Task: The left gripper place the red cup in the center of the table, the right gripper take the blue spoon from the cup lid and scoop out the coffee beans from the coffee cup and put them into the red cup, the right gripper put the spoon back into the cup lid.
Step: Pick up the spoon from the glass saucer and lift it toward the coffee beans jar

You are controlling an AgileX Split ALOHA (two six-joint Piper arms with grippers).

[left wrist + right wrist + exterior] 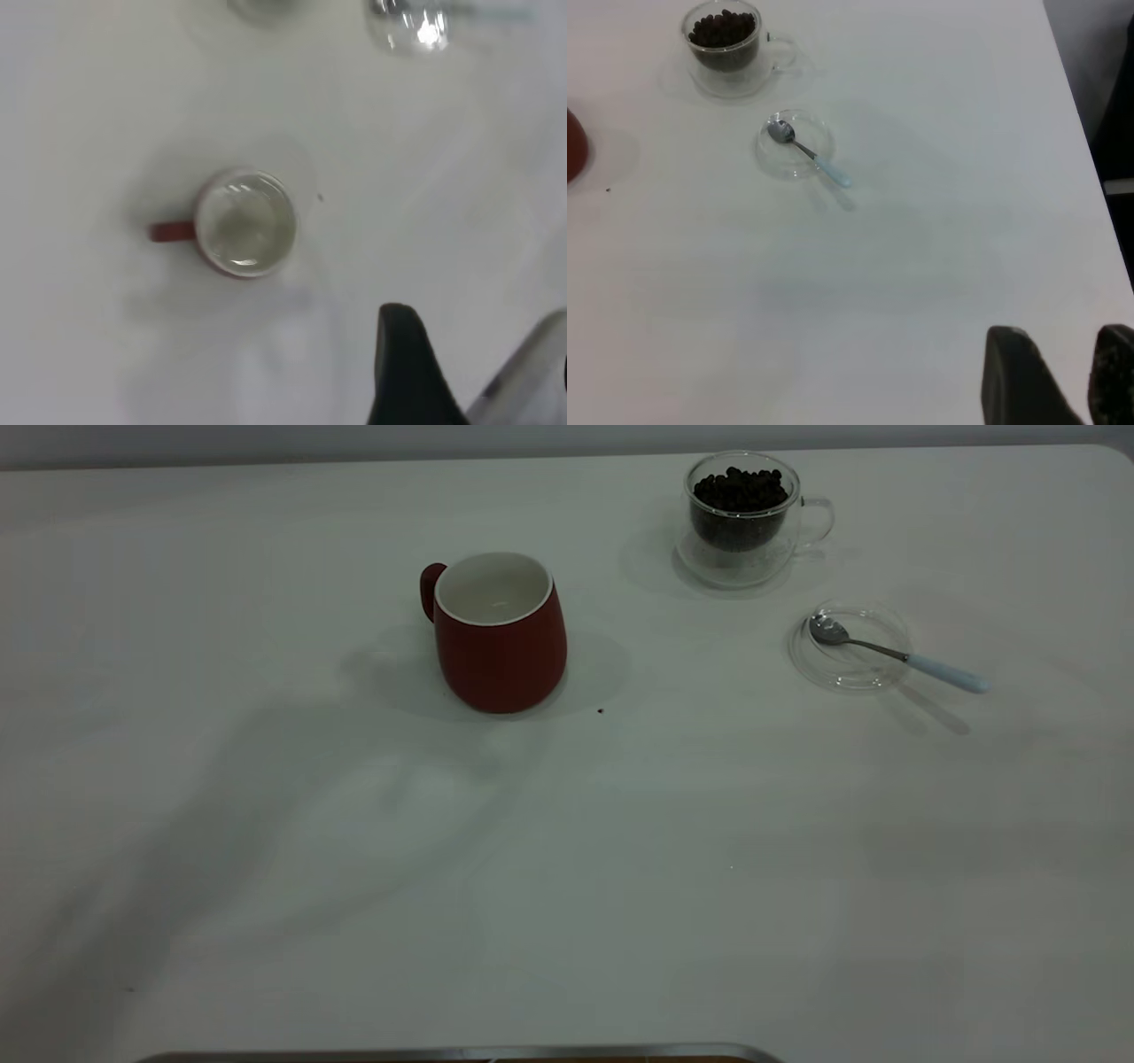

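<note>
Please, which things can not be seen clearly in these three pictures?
- Left gripper: only parts at the left wrist view's edge; open or shut unclear.
- Right gripper: cut by the right wrist view's edge.
- Dark red ceramic mug: only a sliver in that view.
- Tiny dark speck beside the mug, exterior view: too small to identify.
- Both arms: outside the exterior view.

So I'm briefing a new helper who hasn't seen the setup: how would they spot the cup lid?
Start from the white table and find the glass coffee cup full of beans. Just in front of it lies the lid, a flat clear disc. Unlike the cup and the red cup, it is low and carries the blue spoon.
</note>
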